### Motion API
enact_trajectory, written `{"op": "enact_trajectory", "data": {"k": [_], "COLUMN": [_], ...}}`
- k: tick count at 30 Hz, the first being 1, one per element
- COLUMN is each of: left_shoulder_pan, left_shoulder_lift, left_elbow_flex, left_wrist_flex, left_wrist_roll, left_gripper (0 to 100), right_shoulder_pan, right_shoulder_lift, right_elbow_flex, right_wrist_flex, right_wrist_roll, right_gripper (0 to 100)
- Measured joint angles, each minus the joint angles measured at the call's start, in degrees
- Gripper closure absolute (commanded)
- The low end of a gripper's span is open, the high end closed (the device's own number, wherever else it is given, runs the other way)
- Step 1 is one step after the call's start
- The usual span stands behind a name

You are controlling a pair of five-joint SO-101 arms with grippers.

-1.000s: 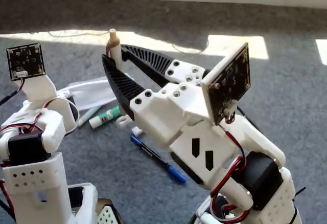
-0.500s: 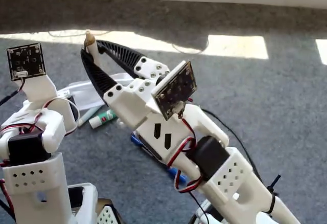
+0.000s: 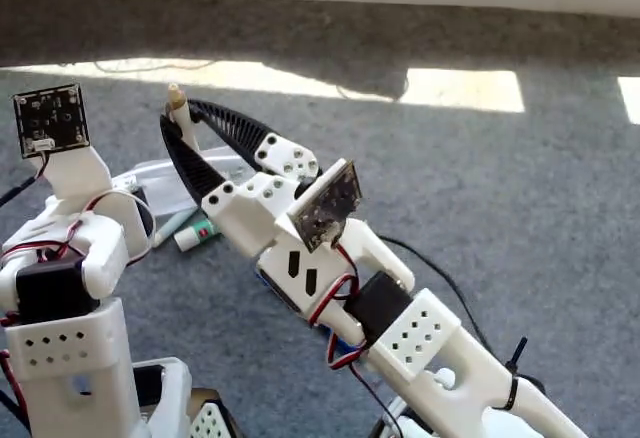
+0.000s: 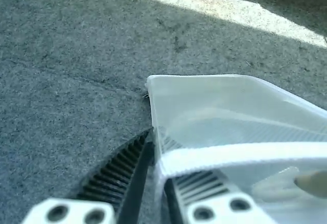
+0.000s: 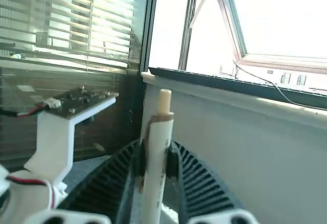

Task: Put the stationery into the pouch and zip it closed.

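Note:
In the high view my right gripper (image 3: 180, 116) is raised above the carpet, shut on a white pen (image 3: 177, 98) that stands upright between its black fingers. The right wrist view shows the same pen (image 5: 155, 147) in the right gripper (image 5: 155, 158). Just below and behind it lies the clear pouch (image 3: 172, 183). My left gripper (image 4: 156, 141) is shut on the pouch (image 4: 230, 114) at its open edge. A glue stick (image 3: 198, 232) with a green label and a pale green pen (image 3: 172, 227) lie beside the pouch. A blue pen (image 3: 262, 278) lies mostly hidden under the right arm.
Grey carpet spreads to the right and far side, with a sunlit band (image 3: 460, 90) along the back. A black cable (image 3: 440, 288) runs beside the right arm. The left arm's camera board (image 3: 50, 118) stands close to the raised pen.
The right arm has swung left with the pen and then dropped a little toward the pouch. The left arm has kept still.

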Motion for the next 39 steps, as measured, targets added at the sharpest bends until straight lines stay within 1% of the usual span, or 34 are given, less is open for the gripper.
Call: {"op": "enact_trajectory", "data": {"k": [11, 18, 21, 23, 26, 33, 39], "left_shoulder_pan": [0.0, 0.09, 0.09, 0.09, 0.09, 0.09, 0.09], "left_shoulder_lift": [0.0, 0.0, 0.0, 0.0, 0.0, 0.0, 0.0], "left_elbow_flex": [0.0, 0.0, 0.0, 0.0, 0.0, 0.0, 0.0], "left_wrist_flex": [0.0, 0.0, 0.0, 0.0, 0.0, 0.0, 0.0], "left_wrist_roll": [0.0, 0.0, 0.0, 0.0, 0.0, 0.0, 0.0], "left_gripper": [99, 99, 99, 99, 99, 99, 99], "right_shoulder_pan": [-0.09, -0.09, -0.09, -0.09, 0.09, -0.09, -0.09], "right_shoulder_lift": [-0.62, -10.2, -11.96, -12.31, -12.57, -12.57, -12.57], "right_elbow_flex": [8.88, 16.44, 18.37, 18.55, 18.55, 18.11, 13.36], "right_wrist_flex": [-0.97, -0.97, -0.26, 2.46, 7.38, 15.65, 21.63], "right_wrist_roll": [0.09, 0.09, 0.09, 0.09, 0.09, 0.09, 0.09], "right_gripper": [99.4, 99.2, 99.1, 97.1, 91.2, 90.2, 87.4]}}
